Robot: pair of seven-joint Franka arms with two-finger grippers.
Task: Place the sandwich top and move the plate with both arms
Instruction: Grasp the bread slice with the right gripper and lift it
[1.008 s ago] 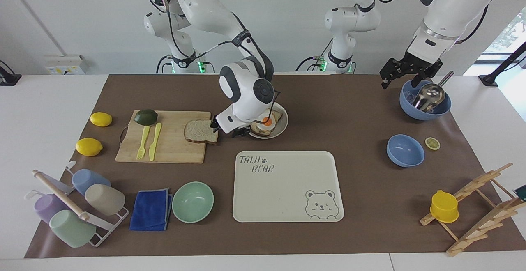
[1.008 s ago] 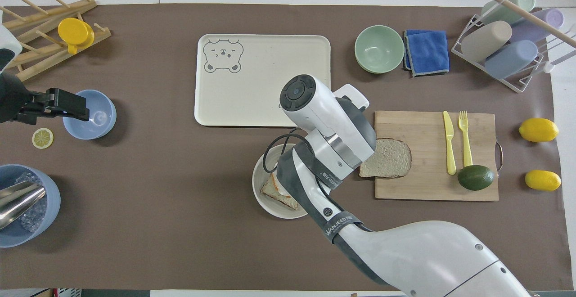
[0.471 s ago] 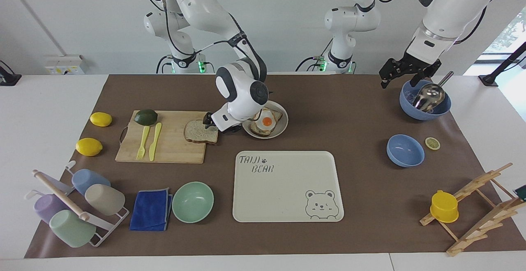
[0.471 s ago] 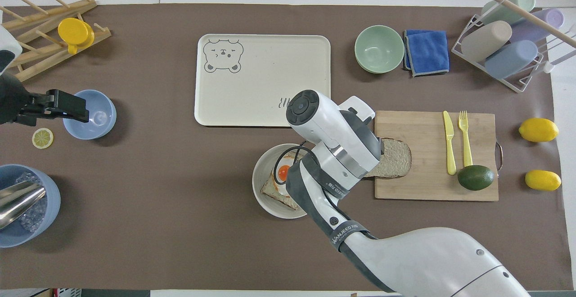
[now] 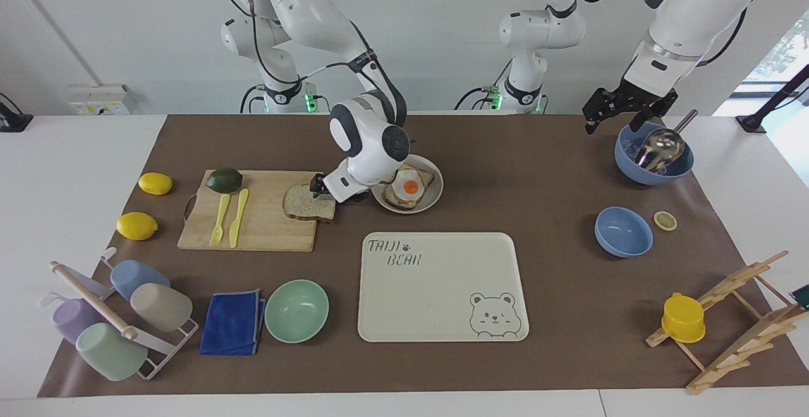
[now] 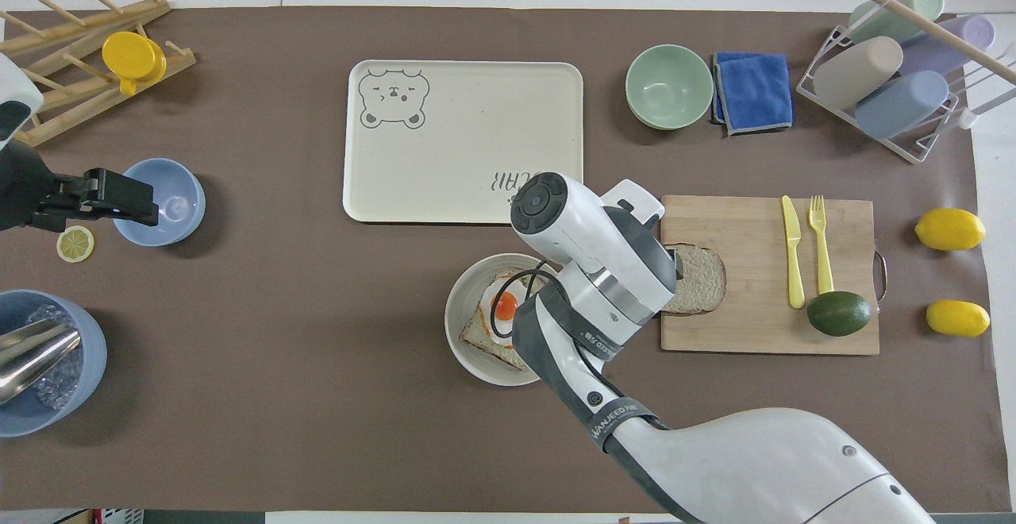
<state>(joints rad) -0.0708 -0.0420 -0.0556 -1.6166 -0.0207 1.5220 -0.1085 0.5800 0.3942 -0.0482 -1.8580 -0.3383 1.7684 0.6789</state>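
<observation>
The sandwich top (image 5: 306, 205), a pale brown bread slice, lies on the wooden cutting board (image 5: 265, 230), at the board's end toward the plate; it also shows in the overhead view (image 6: 705, 279). The plate (image 5: 434, 197) stands beside the board and holds a toast slice with a fried egg (image 5: 409, 186). My right gripper (image 5: 322, 189) hangs low over the slice's edge nearest the plate; in the overhead view its wrist hides it. My left gripper (image 5: 612, 123) is open and empty, in the air above the small blue bowl, and waits.
The cream bear tray (image 5: 442, 303) lies farther from the robots than the plate. A yellow knife and fork and an avocado (image 5: 224, 180) lie on the board. A mint bowl (image 5: 296, 311), a blue cloth, a small blue bowl (image 5: 622, 232), lemons and racks ring the mat.
My right gripper has moved a little at the bread slice's edge, uncovering the egg toast. The left arm has barely moved.
</observation>
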